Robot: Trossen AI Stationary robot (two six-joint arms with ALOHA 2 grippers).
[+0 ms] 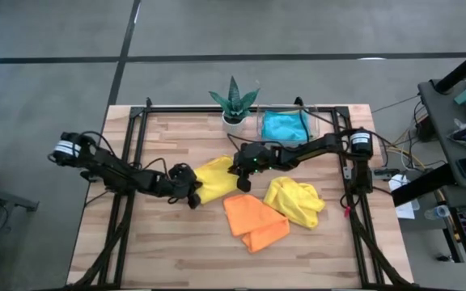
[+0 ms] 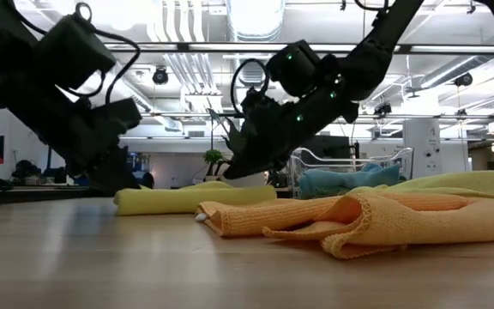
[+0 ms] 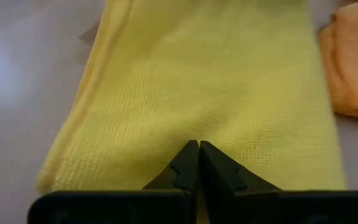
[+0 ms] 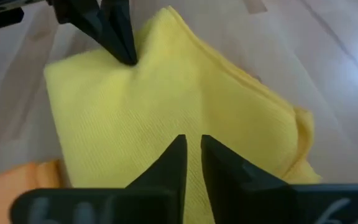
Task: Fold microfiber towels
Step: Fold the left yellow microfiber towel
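left claw (image 3: 198, 163) pinched on yellow towel (image 3: 210, 93)

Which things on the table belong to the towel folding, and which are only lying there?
Belong to the job:
flat yellow towel, pinched by left gripper, right gripper closing on it
crumpled yellow towel
orange towel
blue towel, inside the tray

Only lying there:
clear tray
potted plant

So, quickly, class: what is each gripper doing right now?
Left gripper: shut on the yellow towel.
Right gripper: nearly closed on the same towel.
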